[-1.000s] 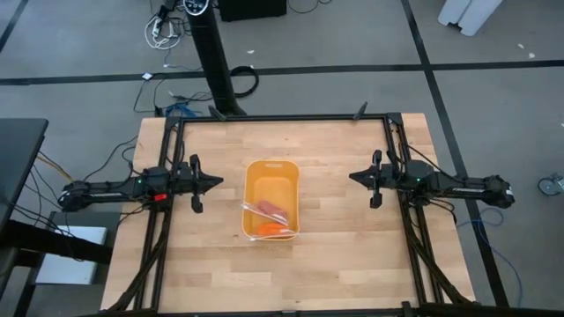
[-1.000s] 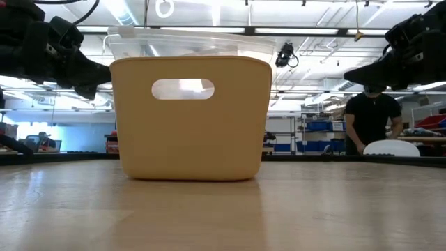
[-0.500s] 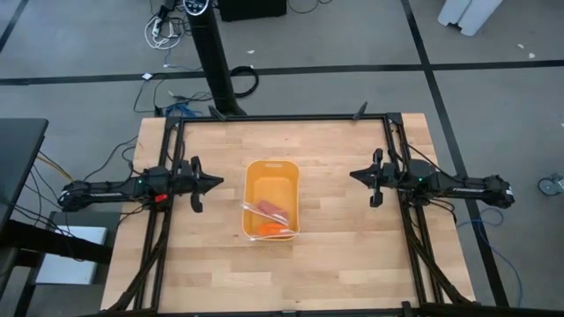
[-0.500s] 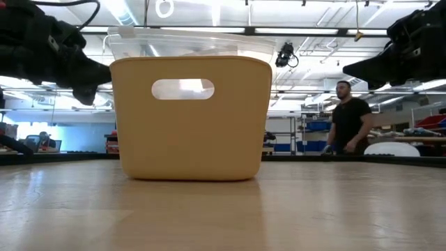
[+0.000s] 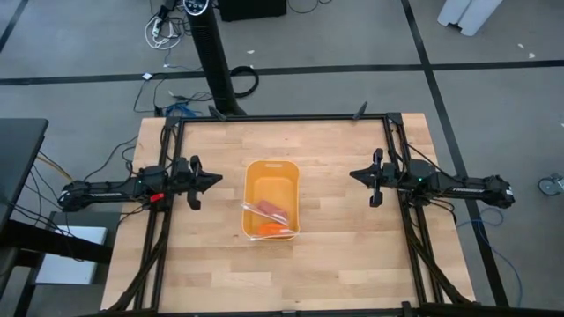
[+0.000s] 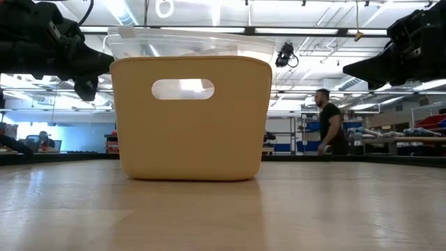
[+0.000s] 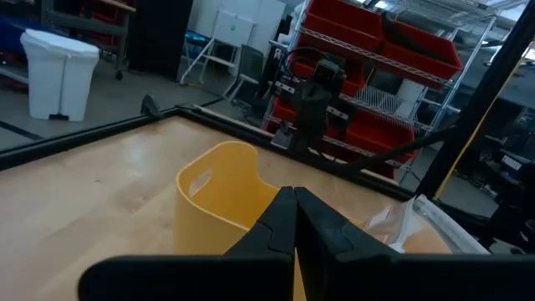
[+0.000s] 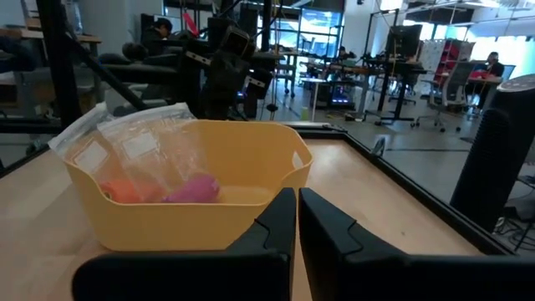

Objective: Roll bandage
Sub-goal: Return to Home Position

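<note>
The bandage (image 5: 277, 212) is rolled into a small pink cylinder and lies inside a clear zip bag (image 5: 263, 210), which sits in the yellow bin (image 5: 272, 176) at the middle of the table (image 5: 352, 255). Judging from this, the rolling and packing are done. What seems left is only for the arms to draw back to rest.

From largest to smallest, there is one wooden table with a dark frame round it. Two arms reach in from opposite sides, level with the bin and well apart from it. The left gripper (image 5: 218, 179) points at the bin from its side, and its wrist view shows the fingers pressed together on nothing. The right gripper (image 5: 352, 175) mirrors it on the other side. Its fingers are likewise drawn together, all but touching, and empty. Neither touches the bin.

There is one bin, upright, with a handle slot in its end wall. It holds two bags, whose top edges stand above the rim in the low view. In the right wrist view one bag holds one bandage (image 8: 194, 189) and, just beside it, the other holds one small orange object (image 8: 124, 191).

One person (image 6: 327, 127) stands far off in the room behind.
</note>
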Controlling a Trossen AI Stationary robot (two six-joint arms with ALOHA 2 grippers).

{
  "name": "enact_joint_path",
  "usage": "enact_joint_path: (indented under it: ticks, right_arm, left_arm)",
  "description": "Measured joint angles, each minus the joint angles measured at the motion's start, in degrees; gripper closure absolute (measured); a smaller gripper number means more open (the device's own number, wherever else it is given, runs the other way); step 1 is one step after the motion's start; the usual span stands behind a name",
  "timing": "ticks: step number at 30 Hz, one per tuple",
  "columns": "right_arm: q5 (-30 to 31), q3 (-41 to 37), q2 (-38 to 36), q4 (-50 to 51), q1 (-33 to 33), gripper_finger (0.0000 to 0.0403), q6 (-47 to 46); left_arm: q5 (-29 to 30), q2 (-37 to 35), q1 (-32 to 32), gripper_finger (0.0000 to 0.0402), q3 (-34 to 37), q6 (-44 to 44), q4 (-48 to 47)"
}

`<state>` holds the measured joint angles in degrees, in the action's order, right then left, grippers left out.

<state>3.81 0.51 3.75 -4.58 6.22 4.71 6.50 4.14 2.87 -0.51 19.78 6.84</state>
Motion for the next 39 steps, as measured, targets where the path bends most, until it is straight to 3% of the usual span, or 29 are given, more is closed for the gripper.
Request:
enact_joint_path:
  ticks: [39]
  right_arm:
    - [0.0, 0.0, 0.0, 0.0, 0.0, 0.0388, 0.0]
  left_arm:
    - [-0.1, 0.0, 0.0, 0.0393, 0.0, 0.0, 0.1]
